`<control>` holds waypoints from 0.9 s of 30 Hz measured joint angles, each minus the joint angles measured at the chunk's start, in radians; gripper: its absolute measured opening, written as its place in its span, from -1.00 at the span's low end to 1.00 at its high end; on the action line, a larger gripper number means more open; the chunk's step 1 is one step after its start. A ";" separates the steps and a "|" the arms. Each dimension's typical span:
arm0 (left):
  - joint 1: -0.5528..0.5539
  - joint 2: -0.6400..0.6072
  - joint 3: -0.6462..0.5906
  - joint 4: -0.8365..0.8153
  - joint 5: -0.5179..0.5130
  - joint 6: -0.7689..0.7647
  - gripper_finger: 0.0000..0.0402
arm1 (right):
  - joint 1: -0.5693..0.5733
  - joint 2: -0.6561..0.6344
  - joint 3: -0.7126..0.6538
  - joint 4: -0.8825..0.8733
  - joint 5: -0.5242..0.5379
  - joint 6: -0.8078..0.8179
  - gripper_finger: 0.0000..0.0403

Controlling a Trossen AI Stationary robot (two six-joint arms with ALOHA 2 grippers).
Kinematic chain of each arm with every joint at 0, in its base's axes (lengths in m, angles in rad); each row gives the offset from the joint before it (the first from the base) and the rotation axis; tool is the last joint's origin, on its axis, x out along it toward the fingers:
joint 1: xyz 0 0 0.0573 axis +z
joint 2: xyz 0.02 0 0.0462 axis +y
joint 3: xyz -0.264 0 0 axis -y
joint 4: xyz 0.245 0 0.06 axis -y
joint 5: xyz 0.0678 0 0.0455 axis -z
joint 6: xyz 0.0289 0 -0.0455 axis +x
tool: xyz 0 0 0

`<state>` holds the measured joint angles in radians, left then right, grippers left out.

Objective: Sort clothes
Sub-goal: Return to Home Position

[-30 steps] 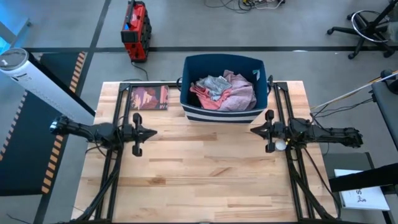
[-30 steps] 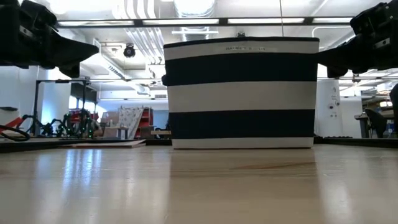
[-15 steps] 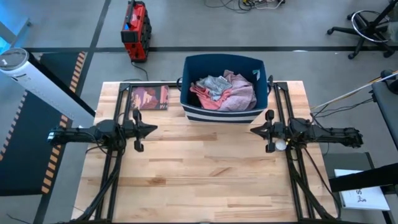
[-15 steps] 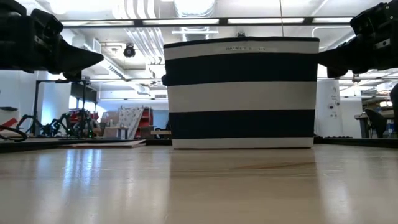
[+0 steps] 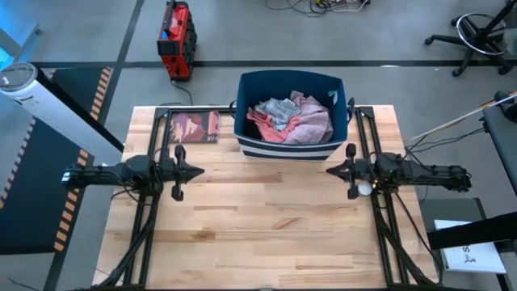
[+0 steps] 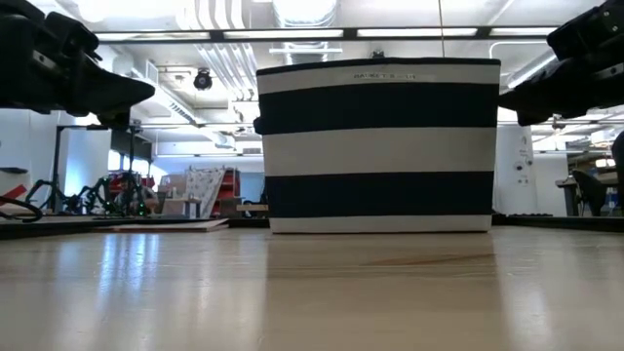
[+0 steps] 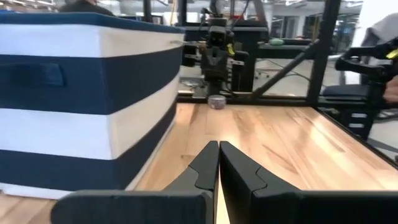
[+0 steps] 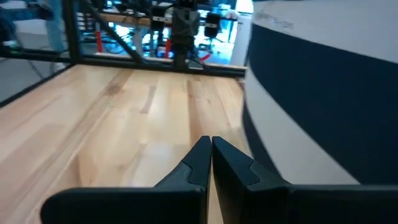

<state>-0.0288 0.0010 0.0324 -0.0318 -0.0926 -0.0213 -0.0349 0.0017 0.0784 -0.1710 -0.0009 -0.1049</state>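
Your left end effector hangs over the left side of the bench, pointing inward toward the middle. Its own wrist camera shows the two dark fingers clenched, pressed together with nothing between them. Your right end effector mirrors it over the right side, pointing back at the left one, and the two are well apart across bare wood. Its fingers are likewise pressed together on nothing.

The clothes lie heaped inside the blue laundry bin, which stands at the far edge of the bench between the two arms. You can see a grey piece on top toward the left of the heap and pink fabric filling the rest; what lies underneath is hidden. From bench height, the bin's navy and white striped wall blocks any sight of its contents.

A flat dark-red booklet lies on the bench just beside the bin, on the left arm's side.
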 joint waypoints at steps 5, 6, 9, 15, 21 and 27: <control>0.001 -0.001 -0.010 0.024 0.008 0.005 -1.00 | 0.000 0.000 -0.003 0.001 -0.020 0.011 -1.00; 0.001 -0.001 -0.019 0.048 0.009 0.005 -1.00 | 0.000 0.000 -0.003 0.001 -0.021 0.010 -1.00; 0.001 0.002 -0.023 0.058 0.007 0.012 -1.00 | 0.000 0.000 -0.004 0.002 -0.025 0.002 -1.00; 0.017 0.001 -0.023 0.063 -0.027 0.038 -1.00 | 0.000 0.000 -0.005 0.005 -0.032 -0.003 -1.00; 0.109 0.003 -0.023 0.053 0.034 0.035 -1.00 | -0.005 0.000 -0.005 0.006 -0.048 -0.015 -1.00; 0.193 0.005 -0.023 0.049 0.091 0.003 -1.00 | -0.005 0.000 -0.006 0.006 -0.038 0.007 -1.00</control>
<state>0.1641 0.0057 0.0090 0.0175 -0.0018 -0.0187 -0.0399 0.0021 0.0727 -0.1650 -0.0390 -0.0975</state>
